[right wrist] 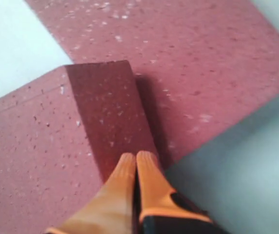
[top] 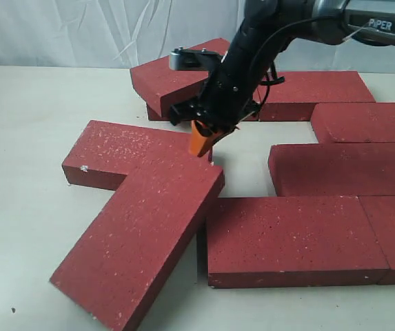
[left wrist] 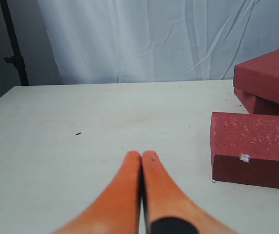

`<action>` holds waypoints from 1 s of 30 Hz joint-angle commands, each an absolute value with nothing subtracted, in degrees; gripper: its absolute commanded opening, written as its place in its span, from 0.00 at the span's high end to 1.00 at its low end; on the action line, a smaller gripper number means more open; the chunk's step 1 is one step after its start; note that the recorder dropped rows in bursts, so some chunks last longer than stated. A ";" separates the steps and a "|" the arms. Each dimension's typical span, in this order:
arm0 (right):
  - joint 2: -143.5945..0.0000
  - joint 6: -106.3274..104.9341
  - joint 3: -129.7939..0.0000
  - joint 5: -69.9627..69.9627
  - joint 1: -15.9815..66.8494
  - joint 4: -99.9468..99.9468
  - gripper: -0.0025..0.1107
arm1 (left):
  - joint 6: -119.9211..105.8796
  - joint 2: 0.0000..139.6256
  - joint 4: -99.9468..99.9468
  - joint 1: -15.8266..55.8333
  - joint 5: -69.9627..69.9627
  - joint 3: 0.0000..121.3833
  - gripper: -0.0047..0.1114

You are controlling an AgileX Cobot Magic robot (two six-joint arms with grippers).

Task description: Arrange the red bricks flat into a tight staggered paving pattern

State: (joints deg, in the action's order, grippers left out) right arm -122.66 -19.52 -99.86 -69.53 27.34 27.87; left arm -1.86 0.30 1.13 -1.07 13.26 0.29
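You see a pale cream table (top: pixel 32 124) with a wrinkled white curtain (top: pixel 80 31) hanging behind it. The red bricks (top: pixel 287 238) lie across the middle and right of the table, gritty and flecked with pale specks.

Five bricks lie flat on the right with narrow gaps of bare table between them. At the back, one brick (top: pixel 169 79) sits tilted on another. At the front left, a big brick (top: pixel 138 241) lies at an angle, and its far corner rests on a flat brick (top: pixel 114 152) behind it.

Your right arm (top: pixel 252 55), black, reaches in from the upper right. Its orange jaws are pressed together and empty, with their tips right at that raised corner.

Your left jaws are also together and hold nothing. They hang over bare table, near a brick with a white chip (left wrist: pixel 245 158) on its edge. In the left wrist view, a dark stand (left wrist: pixel 12 44) rises against the grey wall beside the curtain.
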 commanded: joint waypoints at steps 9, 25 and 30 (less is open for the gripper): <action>-121.77 -19.46 -100.28 -69.70 34.89 33.07 0.98 | -1.50 0.00 1.21 -1.06 13.27 0.00 0.96; -115.77 -22.40 -97.96 -69.96 39.31 32.55 0.98 | -1.50 0.00 1.21 -1.06 13.27 0.00 0.96; -115.77 -23.40 -93.30 -69.96 46.21 32.55 0.98 | -1.50 0.00 1.21 -1.06 13.27 0.00 0.96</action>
State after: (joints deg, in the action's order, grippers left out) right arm -116.23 -22.17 -95.52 -69.39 42.72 32.87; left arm -1.86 0.30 1.13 -1.07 13.26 0.29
